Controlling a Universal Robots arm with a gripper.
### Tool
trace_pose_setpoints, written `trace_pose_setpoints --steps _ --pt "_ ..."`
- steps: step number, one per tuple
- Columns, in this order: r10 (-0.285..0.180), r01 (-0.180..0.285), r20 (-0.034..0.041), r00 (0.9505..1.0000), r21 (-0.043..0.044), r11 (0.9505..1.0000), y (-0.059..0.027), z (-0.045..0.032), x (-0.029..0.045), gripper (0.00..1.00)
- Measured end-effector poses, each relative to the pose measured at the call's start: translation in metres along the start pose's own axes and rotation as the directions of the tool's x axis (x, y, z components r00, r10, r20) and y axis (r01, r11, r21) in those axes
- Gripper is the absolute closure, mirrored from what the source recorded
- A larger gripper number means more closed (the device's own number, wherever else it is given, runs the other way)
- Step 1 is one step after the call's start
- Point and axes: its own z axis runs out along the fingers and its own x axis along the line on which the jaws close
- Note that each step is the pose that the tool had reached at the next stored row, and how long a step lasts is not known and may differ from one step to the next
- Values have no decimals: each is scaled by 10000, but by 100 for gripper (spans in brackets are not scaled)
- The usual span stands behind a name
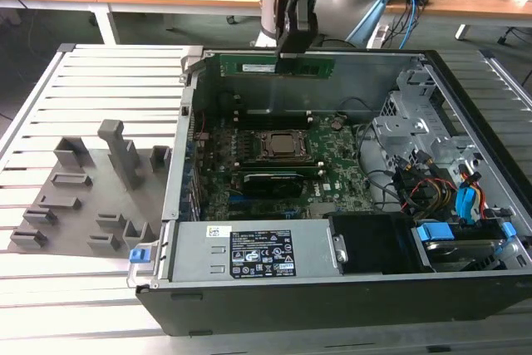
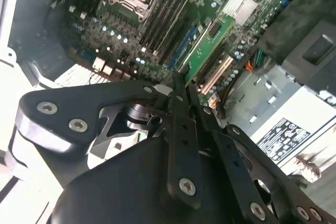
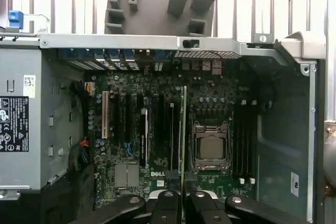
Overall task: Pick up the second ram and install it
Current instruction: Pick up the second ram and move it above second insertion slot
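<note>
We see the gripper (image 1: 293,51) clamped on the second ram (image 1: 241,65), the stick's long axis running nine to three o'clock in the exterior view, in front of the open computer case's (image 1: 274,305) far wall, the motherboard (image 1: 337,176) at six o'clock below.

One ram stick (image 1: 241,65), one tool (image 1: 293,49), one computer case (image 1: 291,309), one grey tray (image 1: 79,197), one motherboard (image 1: 337,174).

Slatted table (image 1: 66,288) bears a grey holder tray (image 1: 83,205) and an open computer case (image 1: 332,301).
</note>
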Motion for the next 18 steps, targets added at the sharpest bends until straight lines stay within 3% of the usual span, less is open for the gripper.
trace_pose_setpoints --steps 3,5,9,13,15,16,18 --pt "-5 5 -5 10000 -16 10000 -106 14 -21 86" --pt "-10 10 -10 10000 -37 10000 -235 31 -48 86" --pt "-11 11 -11 10000 -51 10000 -334 46 -66 86" --pt "-18 18 -17 10000 -72 10000 -522 72 -99 86" --pt "-18 18 -19 10000 -77 10000 -566 78 -105 86" --pt "-20 20 -23 10000 -87 10000 -645 88 -117 86" --pt "-21 21 -26 10000 -96 10000 -699 96 -128 86"
